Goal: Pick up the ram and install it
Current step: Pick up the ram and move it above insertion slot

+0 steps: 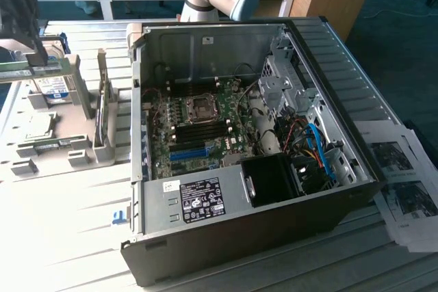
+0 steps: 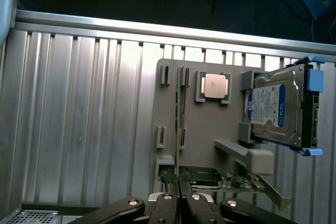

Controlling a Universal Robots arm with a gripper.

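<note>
The ram (image 1: 31,70), a long thin green stick, hangs level above the grey parts tray (image 1: 75,158) at the exterior view's left. My gripper (image 1: 42,58) is shut on it from above. In the wrist view the ram (image 2: 180,124) shows edge-on as a thin line running out from between the closed fingers (image 2: 168,203), over the tray (image 2: 202,124). The open computer case (image 1: 239,230) lies in the middle of the table, with its motherboard (image 1: 198,128) and long black slots (image 1: 202,126) exposed, well to the right of the gripper in the exterior view.
On the tray sit a silver hard drive with a blue-white label (image 2: 275,108), a square processor (image 2: 215,86) and a green card (image 1: 48,143). Upright posts (image 1: 102,100) rise between the tray and the case. Printed sheets (image 1: 404,189) lie on the exterior view's right.
</note>
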